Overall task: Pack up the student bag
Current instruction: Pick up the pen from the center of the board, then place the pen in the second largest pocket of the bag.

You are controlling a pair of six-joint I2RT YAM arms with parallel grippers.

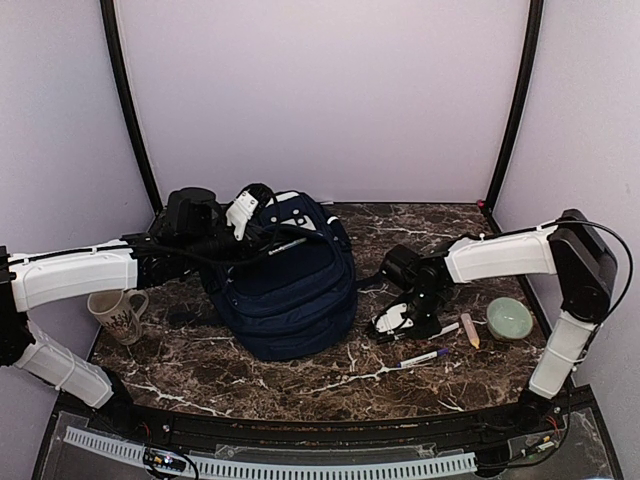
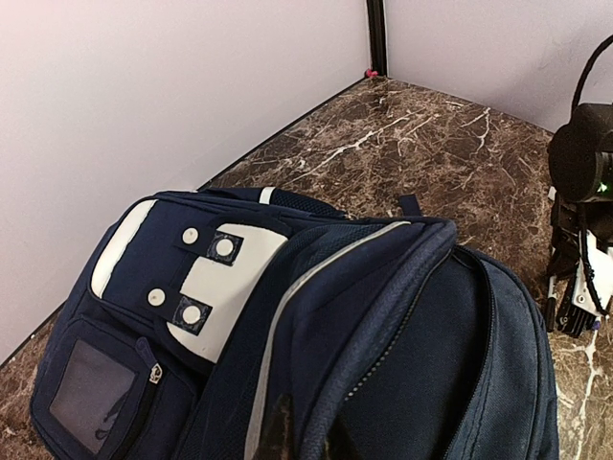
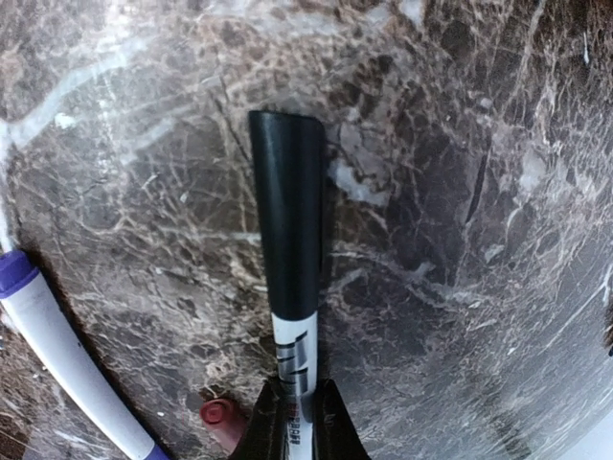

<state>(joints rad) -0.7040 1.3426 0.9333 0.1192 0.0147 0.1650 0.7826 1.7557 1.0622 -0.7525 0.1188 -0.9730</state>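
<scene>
The student bag (image 1: 290, 285), navy blue with a white patch near its top, lies in the middle of the marble table; its zipped opening shows in the left wrist view (image 2: 383, 316). My left gripper (image 1: 243, 215) is at the bag's top end, shut (image 2: 308, 431) on the fabric rim beside the zipper. To the right of the bag, my right gripper (image 1: 395, 322) is low over the table. It is shut (image 3: 295, 407) on the white barrel of a black-capped marker (image 3: 287, 220), which points away from the fingers just above the marble.
A patterned mug (image 1: 118, 312) stands left of the bag. Right of the right gripper lie a purple-capped marker (image 1: 425, 357) (image 3: 57, 345), a pencil (image 1: 470, 330) and a green bowl (image 1: 510, 318). A small red tip (image 3: 218, 414) lies beside the right fingers. Walls enclose the table.
</scene>
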